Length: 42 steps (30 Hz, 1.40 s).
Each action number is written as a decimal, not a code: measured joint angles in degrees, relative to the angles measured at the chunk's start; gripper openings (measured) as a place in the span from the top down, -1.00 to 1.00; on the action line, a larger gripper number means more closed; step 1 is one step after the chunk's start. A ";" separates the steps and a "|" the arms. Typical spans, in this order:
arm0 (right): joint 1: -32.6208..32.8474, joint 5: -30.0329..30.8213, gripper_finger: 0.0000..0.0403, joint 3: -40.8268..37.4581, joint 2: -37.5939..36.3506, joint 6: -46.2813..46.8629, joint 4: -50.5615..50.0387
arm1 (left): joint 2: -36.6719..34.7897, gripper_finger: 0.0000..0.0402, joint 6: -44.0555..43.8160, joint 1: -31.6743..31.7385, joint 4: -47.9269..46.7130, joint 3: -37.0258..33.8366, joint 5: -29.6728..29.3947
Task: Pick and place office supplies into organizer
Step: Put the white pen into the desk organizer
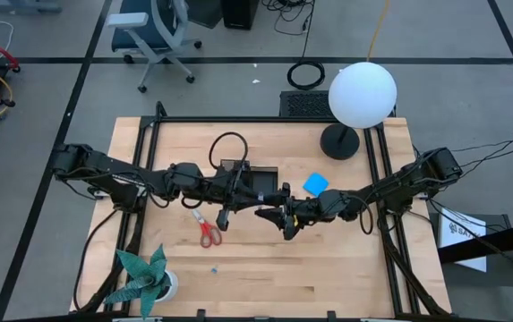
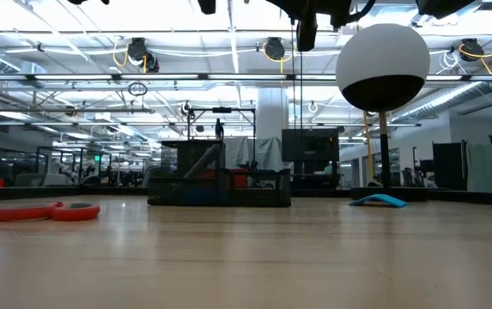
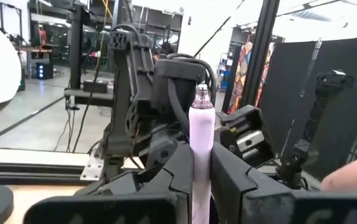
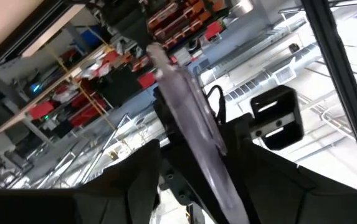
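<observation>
At the middle of the high view the left gripper (image 1: 254, 207) and the right gripper (image 1: 283, 217) meet above the counter (image 1: 346, 268), the left closed on a pen (image 3: 201, 155) and the right still closing around it. The black organizer (image 1: 256, 179) sits just above them in the frame. The red scissors (image 1: 206, 227) lie lower left of the grippers, the blue notepad (image 1: 315, 184) to their upper right, and 1 tiny blue piece (image 1: 212, 267) lies toward the lower middle.

Scissors (image 1: 207, 227) left of organizer (image 1: 254, 178)
</observation>
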 joint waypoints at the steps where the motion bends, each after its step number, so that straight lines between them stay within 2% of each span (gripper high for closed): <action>1: 0.00 -0.62 -0.02 0.00 0.00 0.18 0.02 | 0.01 0.83 -0.10 0.00 0.44 0.00 0.25; 4: 0.00 -1.03 0.10 0.00 0.00 1.62 0.10 | -0.18 0.83 -0.10 0.00 1.08 0.02 0.43; 6: 0.00 -1.37 0.25 0.00 0.02 4.08 1.54 | -0.10 0.83 -0.10 0.00 0.72 0.02 0.51; 11: 0.50 -2.52 0.81 0.35 0.00 14.51 3.62 | -0.21 0.83 -1.76 0.00 0.95 0.02 0.72; 20: 0.55 -2.43 0.83 1.25 -0.02 21.04 3.69 | -0.29 0.81 -2.91 0.00 1.37 0.02 0.74; 27: 2.25 3.05 0.84 1.51 -0.02 28.77 5.73 | -0.12 0.29 -0.66 0.38 1.11 -0.02 -0.10; 32: 3.25 10.00 0.85 1.51 0.03 35.05 8.75 | -0.90 0.01 -0.07 1.78 -0.77 -0.02 -0.65; 37: 2.85 15.20 0.86 1.51 0.07 43.75 9.60 | -3.58 -0.10 2.59 2.59 -6.68 -0.02 -5.50; 42: 1.91 18.58 0.86 1.44 0.02 55.69 9.42 | -6.16 -0.11 4.41 2.00 -9.35 -0.02 -5.99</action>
